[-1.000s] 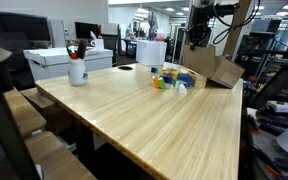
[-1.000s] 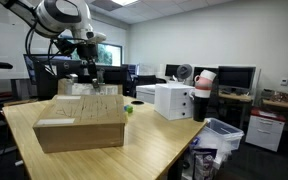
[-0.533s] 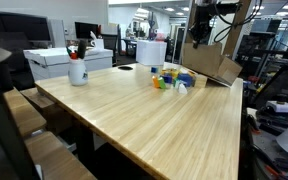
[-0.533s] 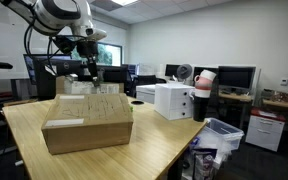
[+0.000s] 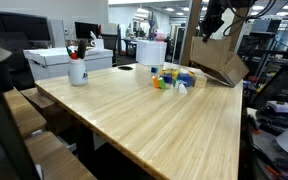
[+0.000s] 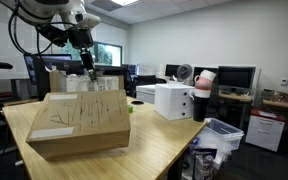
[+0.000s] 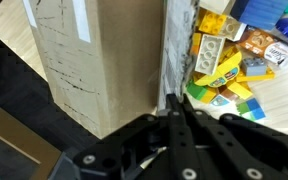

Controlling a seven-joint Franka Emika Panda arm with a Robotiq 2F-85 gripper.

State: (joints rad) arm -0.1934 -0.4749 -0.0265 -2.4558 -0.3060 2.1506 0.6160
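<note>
With our gripper (image 7: 172, 112) clamped on its wall, we had tipped the cardboard box (image 6: 79, 125) further up from the table (image 5: 154, 120), beside the toy bricks (image 7: 229, 60).

The box (image 7: 94, 60) is matt cardboard, the bricks (image 7: 229, 65) glossy plastic

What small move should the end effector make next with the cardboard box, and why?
Probably a small straight lift. The end effector is shut on the cardboard box, which is tilted, and toy blocks lie right beside it, so sideways motion might sweep them.
</note>
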